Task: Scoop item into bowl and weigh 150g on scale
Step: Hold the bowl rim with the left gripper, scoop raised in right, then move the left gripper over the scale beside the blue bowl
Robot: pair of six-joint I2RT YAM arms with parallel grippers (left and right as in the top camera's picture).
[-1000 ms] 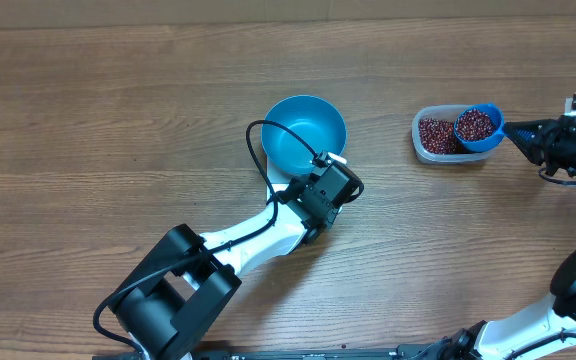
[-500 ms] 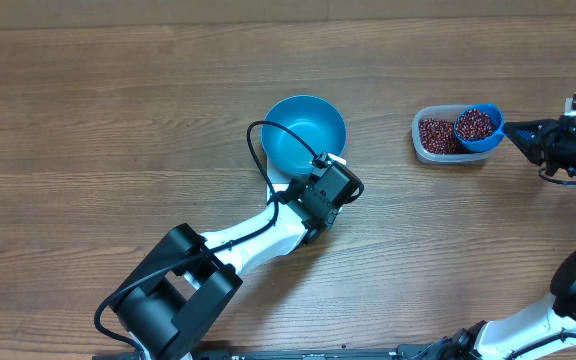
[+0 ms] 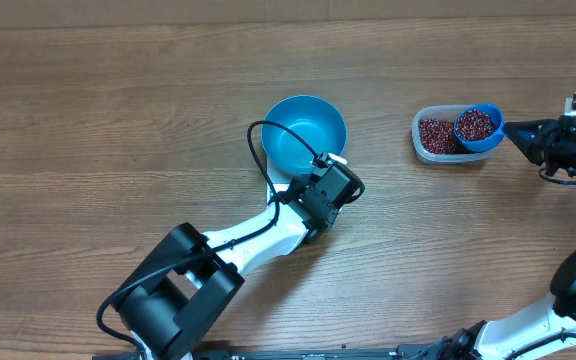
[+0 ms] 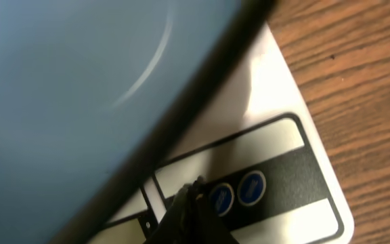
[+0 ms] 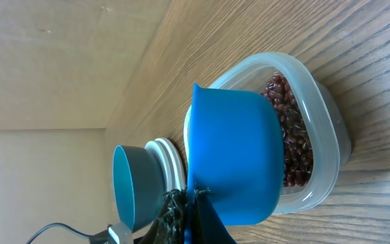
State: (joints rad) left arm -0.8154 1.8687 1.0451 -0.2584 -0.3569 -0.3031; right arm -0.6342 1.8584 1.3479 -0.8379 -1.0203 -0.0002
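Wood table (image 3: 118, 100) unchanged: left gripper (image 4: 193, 198) closed at scale (image 4: 276, 135) buttons; right gripper (image 5: 193, 203) clamps scoop (image 5: 232, 156) of beans (image 3: 477, 123) over tub (image 5: 327, 129).

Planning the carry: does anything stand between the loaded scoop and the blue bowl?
Nothing visible does: only the rest of the bean tub and bare table lie between the scoop of beans and the bowl. The left gripper is at the buttons of the scale, by the bowl's near rim, off that line.
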